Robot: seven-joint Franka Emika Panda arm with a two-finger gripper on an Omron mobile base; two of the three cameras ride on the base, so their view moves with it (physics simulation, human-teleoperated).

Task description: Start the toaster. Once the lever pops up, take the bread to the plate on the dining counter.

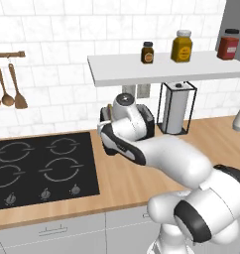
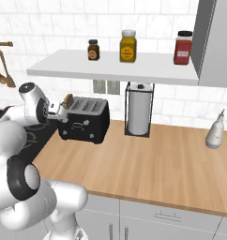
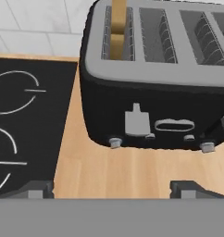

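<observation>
Fingertips [image 3: 30,190] spread wide, my pincer [image 3: 111,192] grasping nothing, facing the toaster [image 3: 155,78]. Bread [image 3: 117,32] sits in its slot; next I'd press the lever [image 3: 137,122] down.

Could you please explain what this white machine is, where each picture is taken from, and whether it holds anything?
It is a white robot arm in a rendered kitchen. Two pictures come from cameras behind it, left and right; the third looks along its hand. On the wooden worktop stand a black toaster with a slice of bread in its end slot, a paper-towel holder and, beside the toaster, a black hob. Jars sit on the shelf above. The gripper faces the toaster's front; its jaws stand wide open, holding nothing.
</observation>
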